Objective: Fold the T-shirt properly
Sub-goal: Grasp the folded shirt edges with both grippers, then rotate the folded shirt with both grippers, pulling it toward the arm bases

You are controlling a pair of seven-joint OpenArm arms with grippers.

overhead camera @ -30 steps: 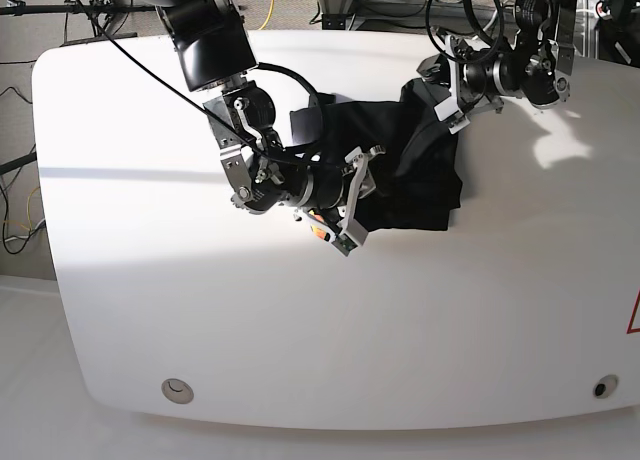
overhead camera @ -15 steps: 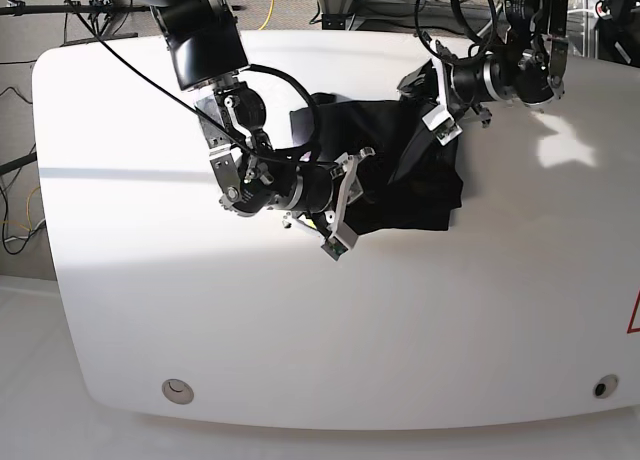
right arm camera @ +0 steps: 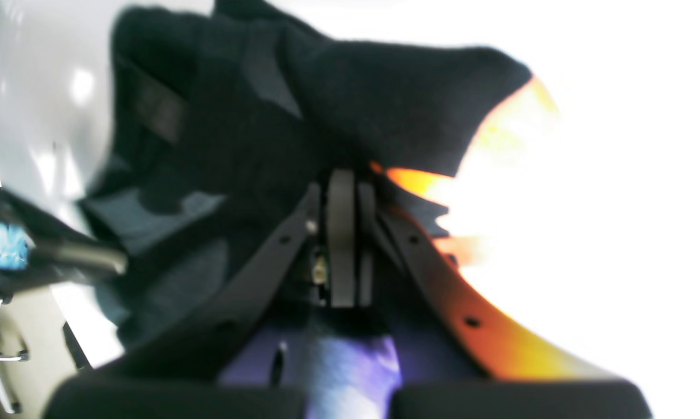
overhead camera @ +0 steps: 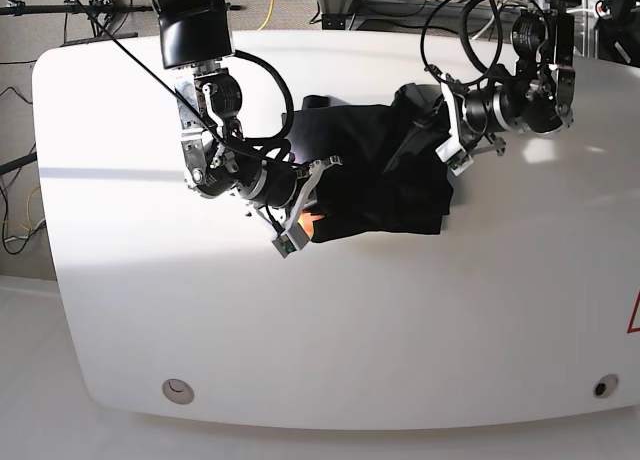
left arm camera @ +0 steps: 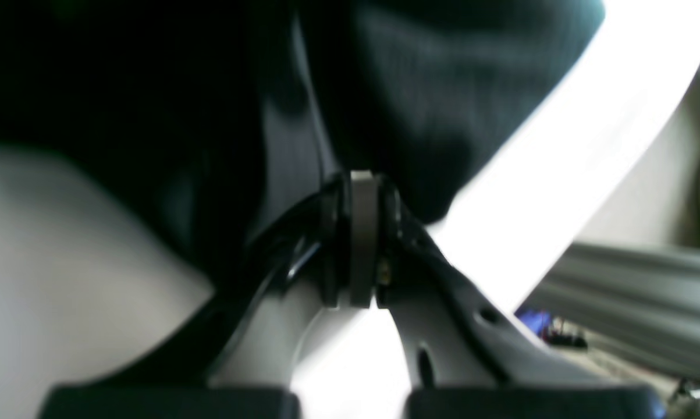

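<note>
My right gripper (overhead camera: 312,202) has just clamped shut on the near-left edge of the crumpled black cloth T-shirt (overhead camera: 385,175), orange print showing at its jaws. My left gripper (overhead camera: 452,140) stays pinched on the shirt's far-right side. With the shirt bunched mid-table (overhead camera: 420,320) and held at both ends, I judge I can spread it next.

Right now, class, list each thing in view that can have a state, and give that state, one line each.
T-shirt: bunched on the table, not folded flat, orange print showing at one lifted edge.
Left gripper: shut on the T-shirt's black cloth.
Right gripper: shut on the T-shirt near its orange print.
Table: white, bearing the T-shirt.
</note>
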